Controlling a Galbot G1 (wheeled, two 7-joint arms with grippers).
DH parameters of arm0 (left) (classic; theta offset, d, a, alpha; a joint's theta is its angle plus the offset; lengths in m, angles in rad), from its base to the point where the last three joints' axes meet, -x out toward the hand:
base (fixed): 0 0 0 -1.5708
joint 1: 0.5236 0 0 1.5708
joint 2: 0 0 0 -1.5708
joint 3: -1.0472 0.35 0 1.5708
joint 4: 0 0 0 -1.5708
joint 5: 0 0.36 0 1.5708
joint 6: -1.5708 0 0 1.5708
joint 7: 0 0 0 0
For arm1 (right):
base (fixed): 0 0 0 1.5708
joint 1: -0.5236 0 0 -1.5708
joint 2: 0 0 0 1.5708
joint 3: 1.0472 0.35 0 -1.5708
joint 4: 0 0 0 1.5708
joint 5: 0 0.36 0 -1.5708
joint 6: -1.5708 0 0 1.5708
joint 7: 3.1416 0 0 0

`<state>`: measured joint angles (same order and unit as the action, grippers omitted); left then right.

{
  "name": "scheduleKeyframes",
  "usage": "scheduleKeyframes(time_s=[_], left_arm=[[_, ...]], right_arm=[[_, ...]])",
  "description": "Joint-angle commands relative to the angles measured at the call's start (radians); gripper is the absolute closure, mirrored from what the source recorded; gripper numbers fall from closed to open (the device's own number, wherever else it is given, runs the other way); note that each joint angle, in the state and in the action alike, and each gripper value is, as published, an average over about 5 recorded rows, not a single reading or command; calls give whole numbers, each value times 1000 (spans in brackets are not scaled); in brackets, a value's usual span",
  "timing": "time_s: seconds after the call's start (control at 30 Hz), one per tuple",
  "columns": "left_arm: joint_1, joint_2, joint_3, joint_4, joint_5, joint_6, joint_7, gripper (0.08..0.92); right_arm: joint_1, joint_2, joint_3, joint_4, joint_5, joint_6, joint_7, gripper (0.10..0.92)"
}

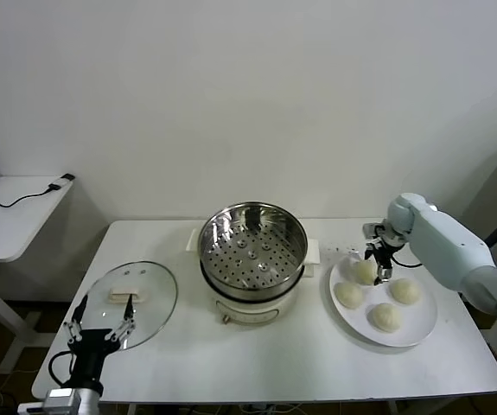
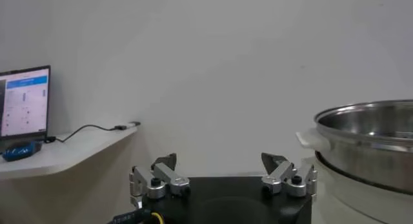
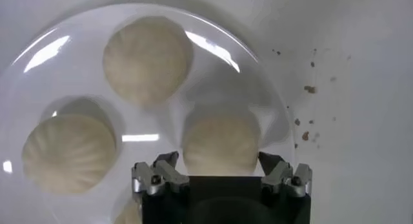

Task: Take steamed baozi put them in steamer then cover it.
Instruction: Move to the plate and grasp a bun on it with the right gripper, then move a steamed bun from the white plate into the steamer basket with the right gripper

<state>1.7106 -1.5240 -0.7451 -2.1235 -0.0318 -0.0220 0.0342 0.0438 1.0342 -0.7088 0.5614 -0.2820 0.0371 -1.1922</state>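
Several cream-white baozi lie on a white plate (image 1: 423,332) at the table's right. My right gripper (image 1: 379,269) is down over the rear-left baozi (image 1: 363,271). In the right wrist view this gripper (image 3: 218,162) is open, one fingertip on each side of that baozi (image 3: 221,141), close to its flanks. Three more baozi (image 3: 147,59) (image 3: 68,153) lie on the plate (image 3: 258,77). The shiny steamer (image 1: 252,251) stands empty at the table's centre. The cover (image 1: 136,304), a glass lid, lies flat at the left. My left gripper (image 1: 101,328) waits open at its near edge.
In the left wrist view the open left gripper (image 2: 218,159) faces the wall, with the steamer's rim (image 2: 368,125) to one side. A side table (image 1: 10,216) with cables and a laptop (image 2: 24,102) stands to the left. Dark crumbs (image 3: 308,90) dot the table by the plate.
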Motion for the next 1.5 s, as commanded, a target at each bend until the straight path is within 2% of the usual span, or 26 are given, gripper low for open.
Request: scheduleKeyframes(time_s=[0.03, 0.37, 0.57, 0.8, 0.97, 1.27, 1.5], left_arm=[[0, -1, 0, 0, 1, 0, 0, 177], [19, 9, -7, 1, -4, -10, -1, 177], [29, 7, -6, 1, -7, -15, -1, 177], [34, 10, -7, -5, -11, -14, 1, 177], [37, 10, -6, -11, -11, -11, 2, 177], [50, 13, -11, -12, -19, -4, 1, 177], [59, 15, -14, -16, -28, 1, -3, 177]], right_arm=[[0, 19, 12, -29, -12, 6, -1, 281], [26, 10, 11, -26, -6, 42, -16, 320], [128, -36, -97, 98, 106, 86, -49, 321], [405, -15, -329, 225, 269, 211, -115, 321], [563, 83, -422, 257, 296, 341, -143, 321], [636, 266, -440, 376, 184, 524, -125, 321], [496, 355, -374, 394, -125, 653, -39, 319]])
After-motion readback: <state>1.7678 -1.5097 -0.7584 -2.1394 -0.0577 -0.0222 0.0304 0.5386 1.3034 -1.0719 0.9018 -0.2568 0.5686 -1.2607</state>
